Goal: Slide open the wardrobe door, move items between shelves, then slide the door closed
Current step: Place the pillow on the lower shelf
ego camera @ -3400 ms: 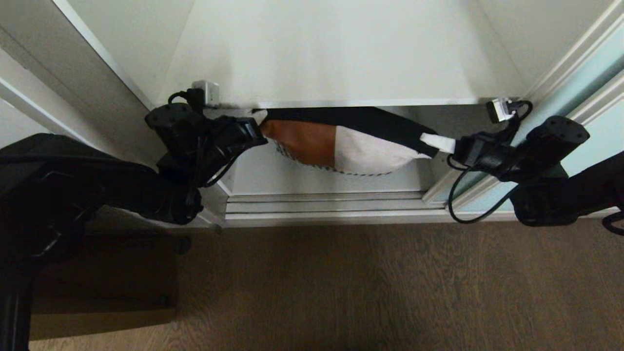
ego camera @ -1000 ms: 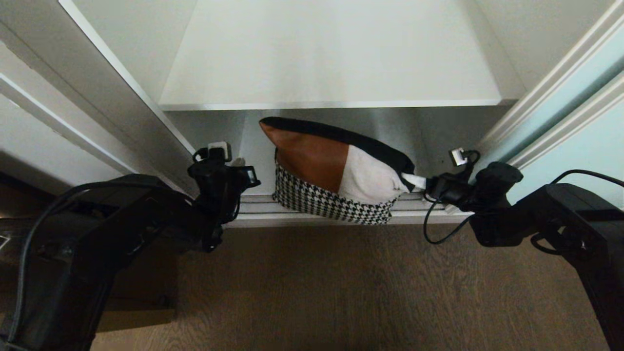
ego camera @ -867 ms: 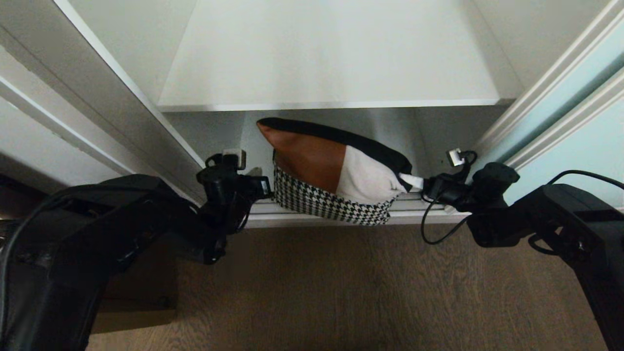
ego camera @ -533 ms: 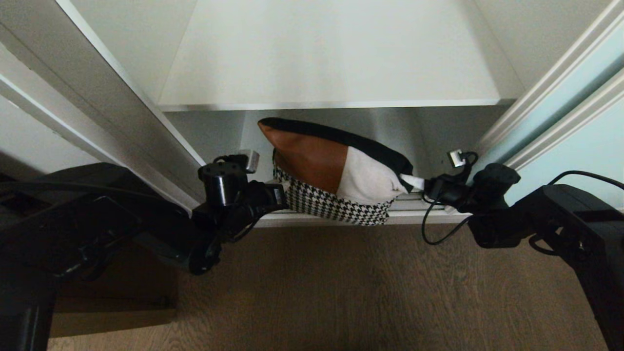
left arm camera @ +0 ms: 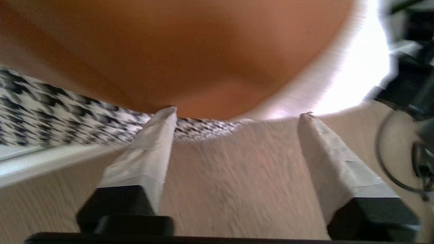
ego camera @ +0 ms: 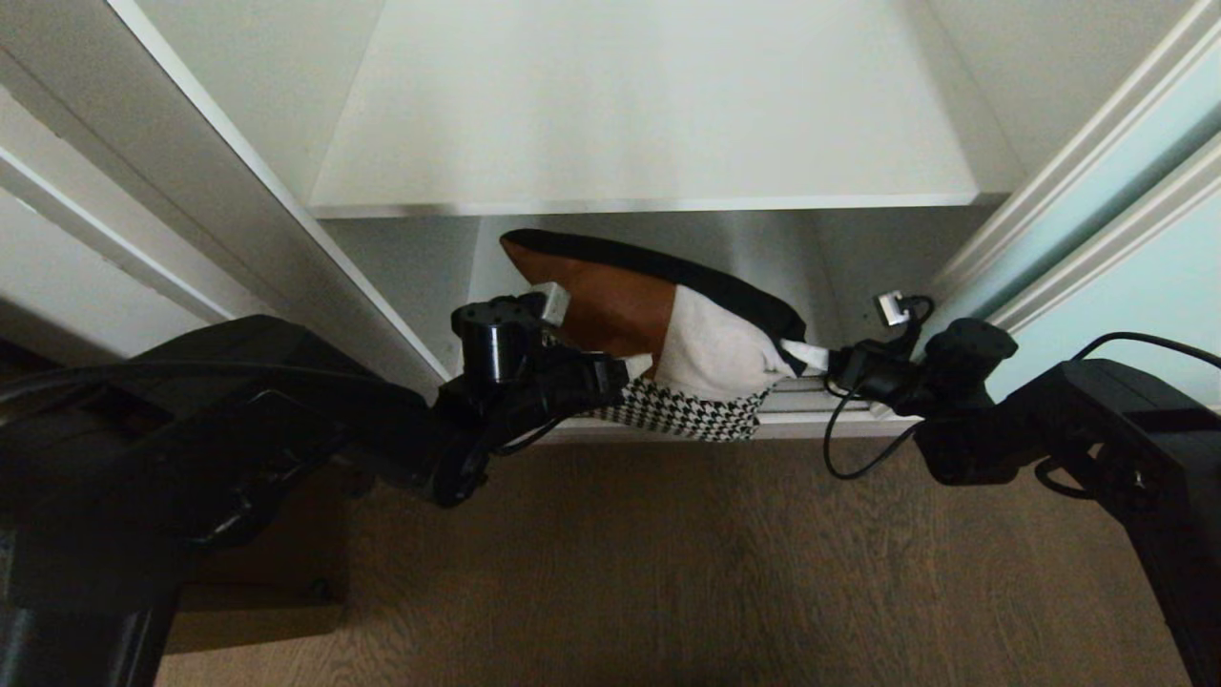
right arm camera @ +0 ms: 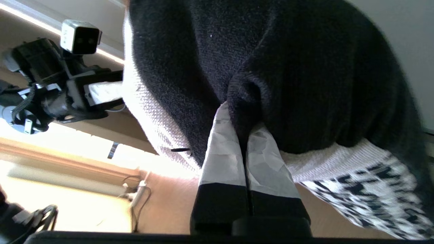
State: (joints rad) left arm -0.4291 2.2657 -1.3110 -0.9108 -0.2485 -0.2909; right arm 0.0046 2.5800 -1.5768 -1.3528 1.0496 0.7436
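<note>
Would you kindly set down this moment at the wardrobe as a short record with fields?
Place: open wardrobe, upper shelf bare of cushions in the head view
Cushion: one orange, white, black and houndstooth patchwork cushion, at the lower compartment's front edge
Left gripper: open, fingertips at the front edge of the cushion, gripping nothing
Right gripper: shut on the black knit of the cushion, at its right end
Sliding door: off to the right
Floor: wood
</note>
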